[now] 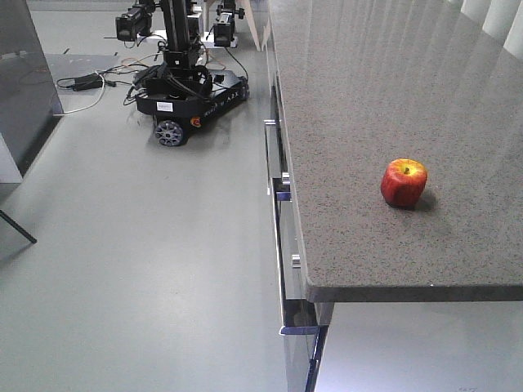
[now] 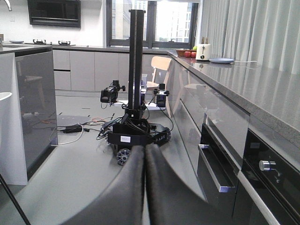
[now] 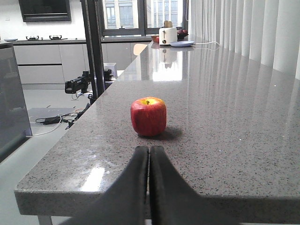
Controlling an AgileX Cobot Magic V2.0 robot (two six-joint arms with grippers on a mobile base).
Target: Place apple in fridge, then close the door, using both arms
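Note:
The apple point(image 1: 404, 182), red with yellow patches, stands upright on the speckled grey countertop point(image 1: 368, 90), near its front edge. In the right wrist view the apple point(image 3: 148, 116) sits straight ahead of my right gripper point(image 3: 149, 148), a short gap beyond its tips. That gripper is shut with nothing in it and hovers over the counter's front edge. My left gripper point(image 2: 144, 147) is also shut and empty. It points across the kitchen floor, left of the counter's drawer fronts, away from the apple. The fridge and the door are out of view.
A black wheeled base point(image 1: 189, 94) with a tall mast and cables stands on the floor ahead. Drawer handles point(image 1: 278, 245) jut from the counter front, with an oven point(image 2: 267, 178) below. A glossy grey cabinet point(image 2: 33, 108) is at the left. A toaster point(image 3: 168, 35) stands at the counter's far end.

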